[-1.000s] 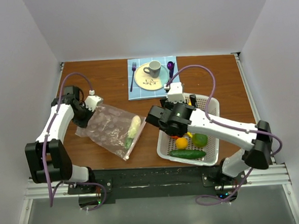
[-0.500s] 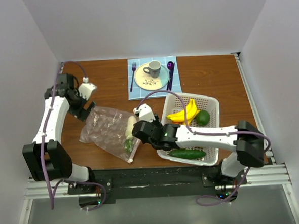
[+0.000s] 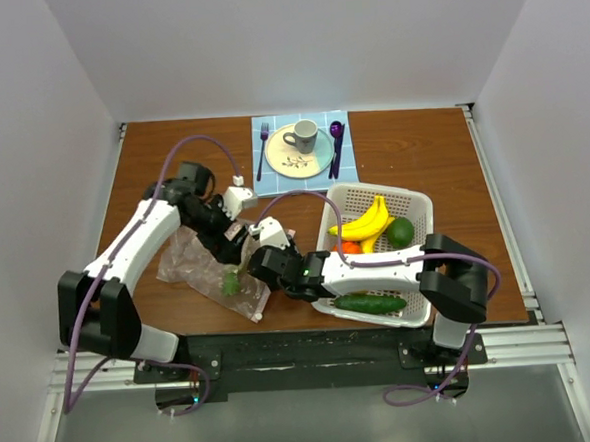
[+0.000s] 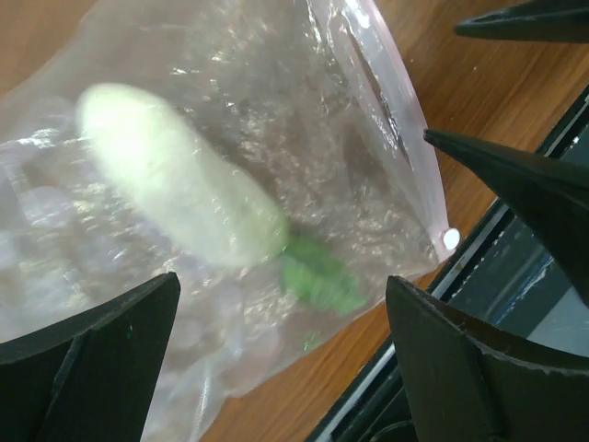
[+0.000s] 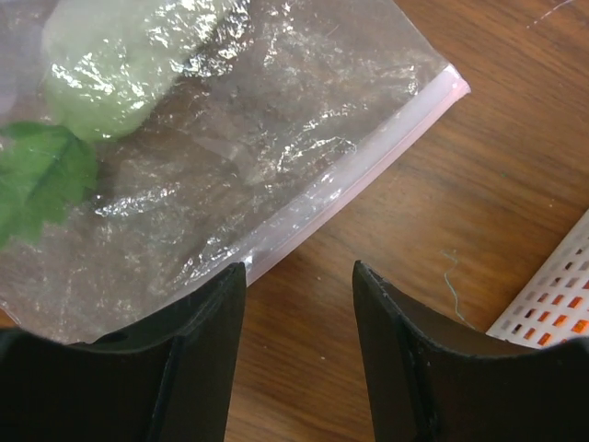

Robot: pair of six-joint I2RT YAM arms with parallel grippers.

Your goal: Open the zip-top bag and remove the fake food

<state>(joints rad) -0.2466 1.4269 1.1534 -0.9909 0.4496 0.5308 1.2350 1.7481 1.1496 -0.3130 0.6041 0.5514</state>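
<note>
The clear zip-top bag (image 3: 192,264) lies flat on the wooden table, left of the basket. Its pinkish zip strip (image 5: 368,170) runs along the near-right edge. Inside it are a pale whitish piece of fake food (image 4: 175,180) and a green leafy piece (image 4: 317,276). My left gripper (image 3: 227,250) hovers over the bag, open wide, with nothing between its fingers (image 4: 92,368). My right gripper (image 3: 260,265) is at the zip edge, jaws partly apart and closing. Its left finger (image 5: 175,359) overlaps the strip, with bare wood in the gap.
A white perforated basket (image 3: 414,202) on the right holds a banana (image 3: 367,220), a green round fruit (image 3: 401,232), an orange one and a cucumber (image 3: 370,303). At the back, a blue mat carries a plate (image 3: 293,159), cup (image 3: 304,134), fork and spoon. The black table rail runs close to the bag's near corner.
My left gripper let go of the bag's far corner, opened, and swung right over the bag. My right arm moved from the basket to the zip edge, its jaws narrowing.
</note>
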